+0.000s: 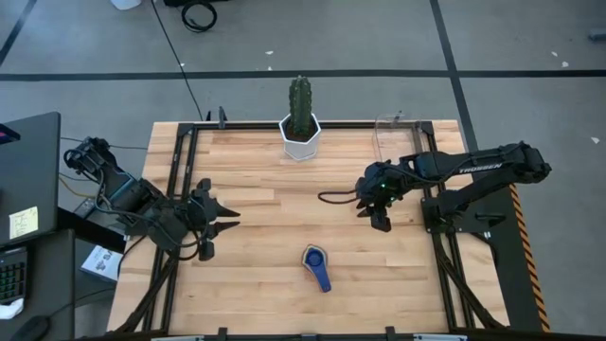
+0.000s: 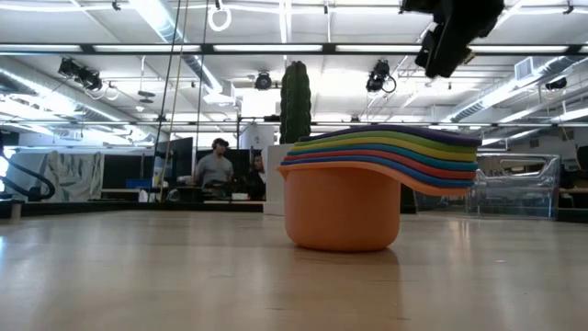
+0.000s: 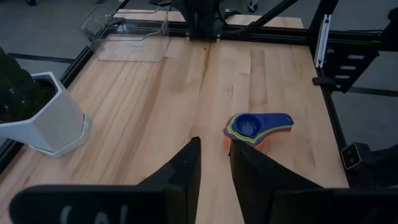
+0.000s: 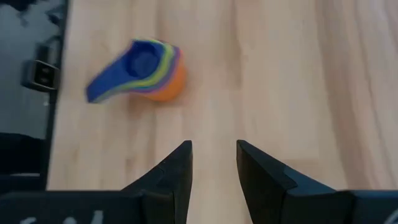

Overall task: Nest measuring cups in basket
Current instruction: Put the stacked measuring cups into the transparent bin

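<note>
Right tool open above table; measuring cups nested, basket w/o contents.

Table: made of light wood planks, with a black metal frame around it.
Cactus: tall, green and upright, at 12 o'clock on the table near the far edge.
Pot: white with flat sides, holding the cactus; it also shows in the left wrist view.
Floor: grey, with dark lines across it.
Cable: black and coiled, lying on the floor past the table.
Person: sitting far back in the room, seen in the low view.
Ceiling lights: long bright strips overhead.
</note>
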